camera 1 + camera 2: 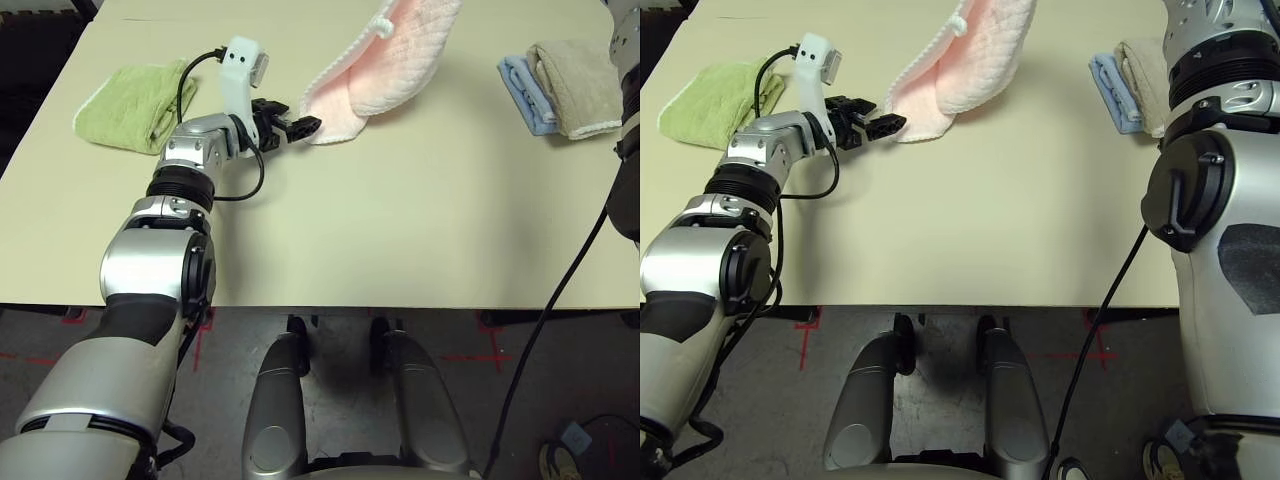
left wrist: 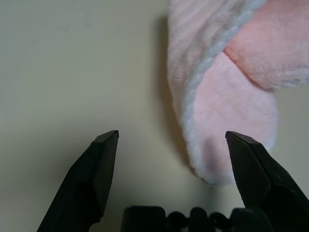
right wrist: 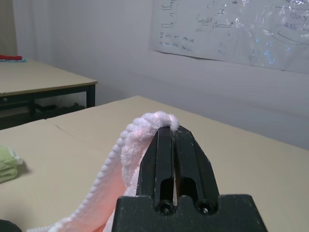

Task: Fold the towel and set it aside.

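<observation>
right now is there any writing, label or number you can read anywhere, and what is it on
None can be read.
Whiteboard on the far wall: handwritten notes, too faint and small to read.
Pink towel: no writing or tag text shows.
Green towel, blue towel and beige towel: no text.

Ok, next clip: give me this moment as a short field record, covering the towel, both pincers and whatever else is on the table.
towel: pale pink towel, one end lifted off the table, lower end resting on the table
right pincer: right pincer shut on the towel's edge, holding it up
left pincer: left pincer open, just beside the towel's hanging lower corner, not gripping
other items: green folded towel on the robot's left; blue folded towel and beige folded towel touching, on its right
fold status: not yet folded
</observation>
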Motion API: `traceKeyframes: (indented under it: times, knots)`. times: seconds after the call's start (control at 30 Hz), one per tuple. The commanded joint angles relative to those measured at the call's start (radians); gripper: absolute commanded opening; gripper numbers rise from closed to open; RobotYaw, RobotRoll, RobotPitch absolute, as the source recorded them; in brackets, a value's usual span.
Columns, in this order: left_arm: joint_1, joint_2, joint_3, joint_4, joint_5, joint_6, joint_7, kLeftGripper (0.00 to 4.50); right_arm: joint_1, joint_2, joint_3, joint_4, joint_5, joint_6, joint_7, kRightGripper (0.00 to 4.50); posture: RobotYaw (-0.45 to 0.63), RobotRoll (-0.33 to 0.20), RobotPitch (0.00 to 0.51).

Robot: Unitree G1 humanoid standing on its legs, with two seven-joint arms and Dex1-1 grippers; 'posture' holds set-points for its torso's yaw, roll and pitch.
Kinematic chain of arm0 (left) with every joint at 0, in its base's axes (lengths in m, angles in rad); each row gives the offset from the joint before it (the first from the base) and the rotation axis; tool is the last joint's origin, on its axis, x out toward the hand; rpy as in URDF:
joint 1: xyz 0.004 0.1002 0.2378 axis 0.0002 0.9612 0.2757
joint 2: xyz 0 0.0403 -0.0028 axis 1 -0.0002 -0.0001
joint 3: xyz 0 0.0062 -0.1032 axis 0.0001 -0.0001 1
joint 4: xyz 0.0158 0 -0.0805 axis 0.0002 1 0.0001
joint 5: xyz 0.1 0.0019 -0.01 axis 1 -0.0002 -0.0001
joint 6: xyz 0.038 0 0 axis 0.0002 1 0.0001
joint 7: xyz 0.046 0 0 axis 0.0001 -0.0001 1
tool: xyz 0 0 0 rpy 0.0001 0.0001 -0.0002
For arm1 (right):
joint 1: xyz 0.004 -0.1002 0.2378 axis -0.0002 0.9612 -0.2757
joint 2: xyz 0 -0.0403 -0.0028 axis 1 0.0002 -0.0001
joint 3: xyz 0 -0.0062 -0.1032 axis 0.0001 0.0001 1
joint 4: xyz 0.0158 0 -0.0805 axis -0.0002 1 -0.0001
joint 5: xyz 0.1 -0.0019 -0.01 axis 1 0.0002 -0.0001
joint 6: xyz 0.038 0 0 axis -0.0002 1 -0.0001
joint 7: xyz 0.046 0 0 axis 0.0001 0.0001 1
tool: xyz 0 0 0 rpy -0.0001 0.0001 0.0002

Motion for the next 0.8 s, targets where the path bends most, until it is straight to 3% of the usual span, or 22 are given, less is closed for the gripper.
traceKeyframes:
  times: [0.03,0.47,0.8]
  knots:
    - [0.008,-0.006,-0.002,-0.035,-0.036,0.123,-0.111,4.5,-0.024,-0.013,-0.003,-0.014,-0.005,-0.02,-0.003,0.03,-0.02,0.0,0.315]
    - [0.05,-0.072,-0.014,-0.095,-0.049,0.182,-0.146,4.5,-0.089,-0.02,0.002,0.001,-0.03,-0.032,-0.029,0.03,-0.04,0.0,0.316]
    - [0.062,-0.029,-0.047,-0.1,-0.025,0.193,-0.175,4.5,-0.087,-0.02,0.003,0.003,-0.033,-0.037,-0.028,0.03,-0.03,0.0,0.317]
